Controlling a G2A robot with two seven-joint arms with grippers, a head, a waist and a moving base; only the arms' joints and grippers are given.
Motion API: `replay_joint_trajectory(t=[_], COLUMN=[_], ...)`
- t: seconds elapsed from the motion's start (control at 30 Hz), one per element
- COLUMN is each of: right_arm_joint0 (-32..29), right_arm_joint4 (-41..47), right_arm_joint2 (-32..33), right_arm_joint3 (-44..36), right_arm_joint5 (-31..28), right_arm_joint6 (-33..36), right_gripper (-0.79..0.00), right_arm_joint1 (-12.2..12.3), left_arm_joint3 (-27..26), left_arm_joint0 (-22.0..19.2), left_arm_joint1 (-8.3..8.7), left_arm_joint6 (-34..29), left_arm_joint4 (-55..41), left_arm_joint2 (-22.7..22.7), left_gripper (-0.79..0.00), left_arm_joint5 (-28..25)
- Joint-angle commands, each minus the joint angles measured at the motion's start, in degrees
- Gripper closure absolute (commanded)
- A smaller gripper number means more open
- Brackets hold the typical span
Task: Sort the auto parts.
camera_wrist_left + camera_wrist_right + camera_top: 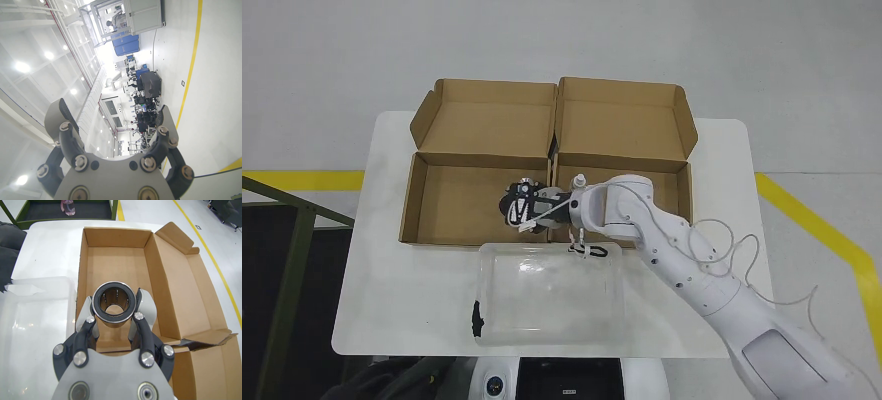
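The left cardboard box [447, 205] lay open, its floor bare beneath the right claw [115, 298], with its wall toward the clear bin [542, 290] close by. A second box [662, 190] adjoined it on the white worktop [392, 260]. The right claw was clenched on a cylindrical metal bearing [130, 306] above the left box; the left claw [113, 108] was spread wide, empty

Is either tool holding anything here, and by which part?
The right tool clamps a cylindrical bearing by its outer side wall, over a cardboard box. The left tool is open and empty.
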Motion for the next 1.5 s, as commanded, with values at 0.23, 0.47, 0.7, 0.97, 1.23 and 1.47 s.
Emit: replay_joint_trajectory(t=[0.23, 0.47, 0.7, 0.97, 1.23, 1.47], right_arm_joint0=[2.38, 3.85, 4.73, 5.13, 5.28, 5.05], right_arm_joint4=[0.42, 0.43, 0.36, 0.15, -0.27, -0.71], right_arm_joint2=[-3.17, -5.03, -6.18, -6.58, -5.86, -4.37], right_arm_joint3=[6.28, 9.72, 12.35, 14.09, 14.03, 11.04], right_arm_joint5=[0.47, 0.62, 0.47, 0.09, -0.16, -0.9], right_arm_joint6=[0.21, 0.52, 1.26, 1.62, 1.81, 1.55], right_gripper=[0.0, -0.006, -0.083, -0.252, -0.443, -0.48], right_arm_joint1=[-1.86, -3.22, -4.25, -4.99, -5.21, -4.94], left_arm_joint3=[0.0, 0.0, 0.0, 0.0, 0.0, 0.0], left_arm_joint0=[0.0, 0.0, 0.0, 0.0, 0.0, 0.0], left_arm_joint1=[0.0, 0.0, 0.0, 0.0, 0.0, 0.0], left_arm_joint6=[0.0, 0.0, 0.0, 0.0, 0.0, 0.0], left_arm_joint4=[0.0, 0.0, 0.0, 0.0, 0.0, 0.0], left_arm_joint2=[0.0, 0.0, 0.0, 0.0, 0.0, 0.0], left_gripper=[-0.785, -0.785, -0.785, -0.785, -0.785, -0.785], left_arm_joint5=[0.0, 0.0, 0.0, 0.0, 0.0, 0.0])
